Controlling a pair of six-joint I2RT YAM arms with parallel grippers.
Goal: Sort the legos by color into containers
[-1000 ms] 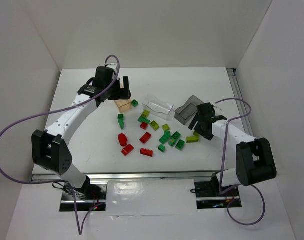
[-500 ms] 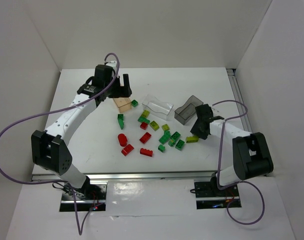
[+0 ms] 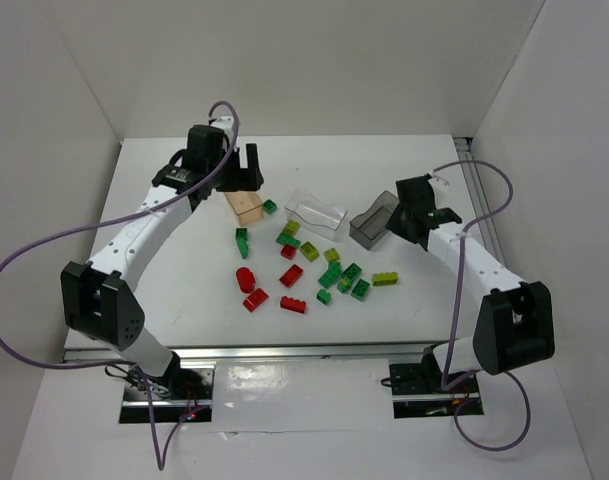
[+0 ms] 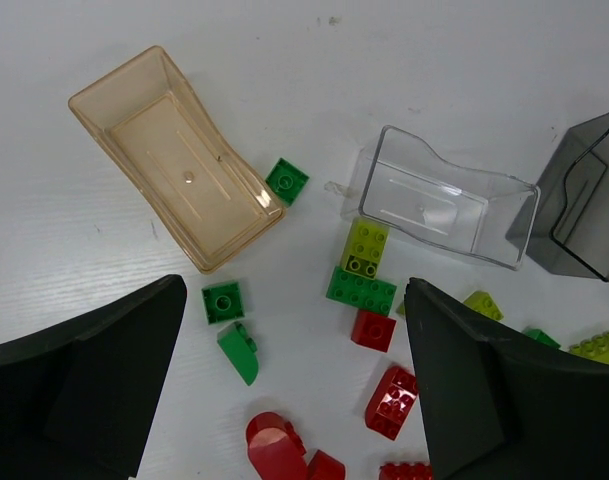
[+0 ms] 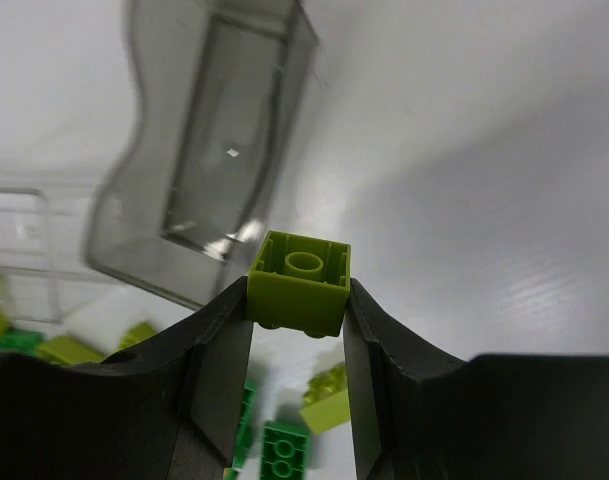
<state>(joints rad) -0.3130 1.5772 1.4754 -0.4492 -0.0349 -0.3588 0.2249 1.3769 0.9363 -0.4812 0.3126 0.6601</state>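
Observation:
My right gripper (image 5: 297,292) is shut on a small yellow-green brick (image 5: 299,270), held off the table just beside the smoky grey container (image 5: 209,150). From above, that gripper (image 3: 404,218) hovers at the grey container's (image 3: 372,220) right side. My left gripper (image 4: 294,385) hangs open and empty above loose legos. It sits (image 3: 250,168) behind the peach container (image 3: 246,206). The clear container (image 3: 316,214) lies between the other two. Red legos (image 3: 291,275), dark green legos (image 3: 331,274) and yellow-green legos (image 3: 385,278) are scattered mid-table.
All three containers look empty: peach (image 4: 174,155), clear (image 4: 439,205), grey (image 4: 579,200). A dark green brick (image 4: 286,180) touches the peach one's corner. White walls close in the table; a metal rail (image 3: 474,190) runs along its right edge.
My right gripper shut on a yellow-green brick near the table's right side and lifted it back toward the grey container. The left arm edged slightly away from the peach container.

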